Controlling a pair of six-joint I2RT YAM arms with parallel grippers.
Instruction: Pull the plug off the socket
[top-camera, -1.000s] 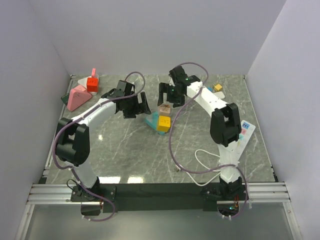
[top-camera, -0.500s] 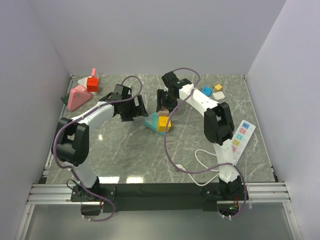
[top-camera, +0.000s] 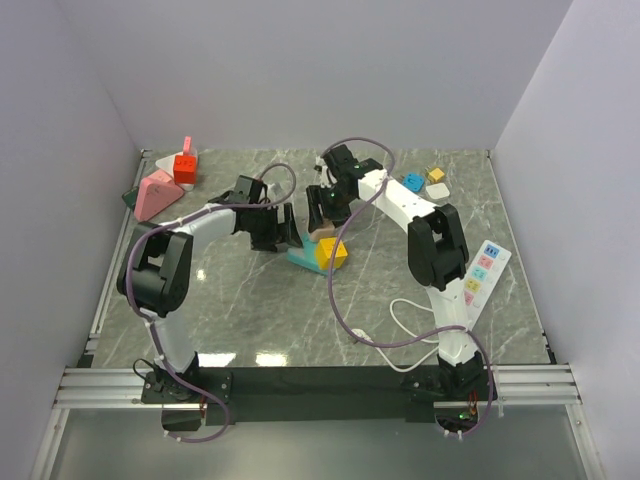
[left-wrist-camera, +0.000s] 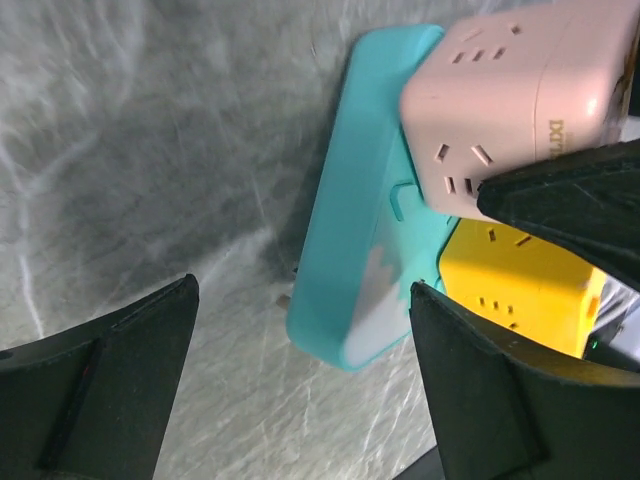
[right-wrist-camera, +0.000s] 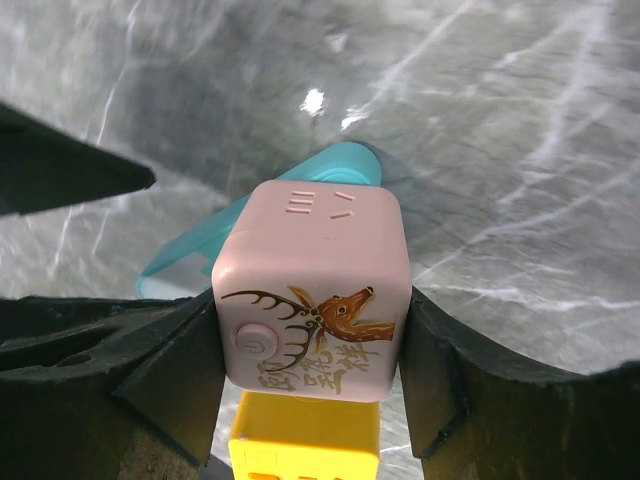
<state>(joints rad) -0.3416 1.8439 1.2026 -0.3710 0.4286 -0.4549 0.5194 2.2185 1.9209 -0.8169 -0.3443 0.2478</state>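
Two claws meet at the centre of the overhead view. The right claw (right-wrist-camera: 308, 345) clamps the pink cube plug (right-wrist-camera: 312, 262) by its sides. The plug sits on the teal socket strip (left-wrist-camera: 352, 250), beside a yellow cube (left-wrist-camera: 520, 290). The left claw (left-wrist-camera: 303, 300) gapes wide, with the strip's end between its fingers, above the bench (left-wrist-camera: 150, 150).

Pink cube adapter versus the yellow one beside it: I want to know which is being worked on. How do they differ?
The pink cube adapter bears a deer drawing and a round button; the yellow cube adapter shows only socket slots on plain faces. The right gripper clamps the pink one from both sides; the yellow one is untouched. Both are cubes with socket slots, side by side on the teal power strip.
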